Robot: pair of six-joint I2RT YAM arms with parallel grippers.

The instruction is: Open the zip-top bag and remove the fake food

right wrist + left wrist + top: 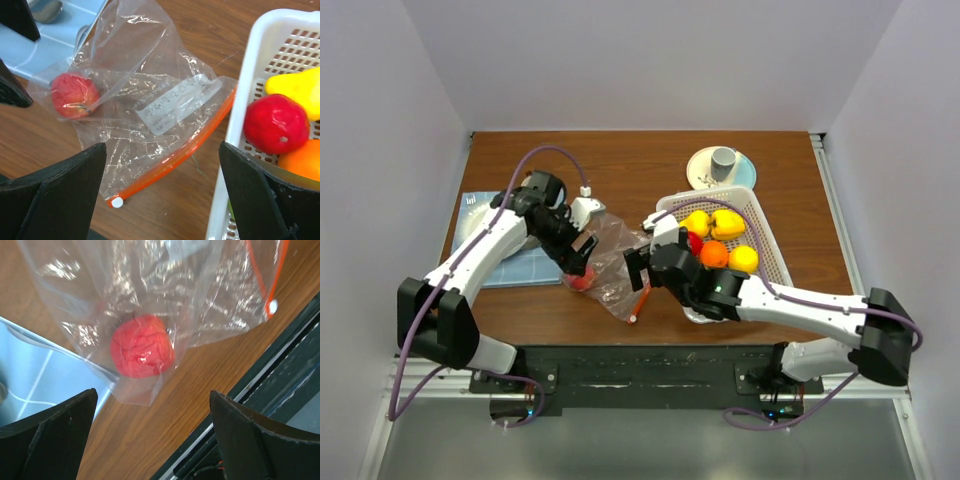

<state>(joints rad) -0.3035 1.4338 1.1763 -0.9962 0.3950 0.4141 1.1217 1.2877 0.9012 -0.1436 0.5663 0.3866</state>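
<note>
Nearest, right end effector (161, 146) spread, empty, over the zip-top bag (145, 85) flat on the tabletop (215, 30). Left end effector (152, 405) likewise spread above one red fake food (141, 346) lodged in the bag's closed corner, probably to nudge it mouthward. Farther, other pieces binned in white basket (235, 115).

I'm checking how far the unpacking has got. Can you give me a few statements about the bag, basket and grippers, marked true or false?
1. One red piece lies inside the zip-top bag. True.
2. The white basket holds nothing. False: several pieces of fake food lie in it.
3. The left gripper and right gripper are both open. True.
4. The grey cup stands in the basket. False: it stands on a plate beyond the basket.
</note>
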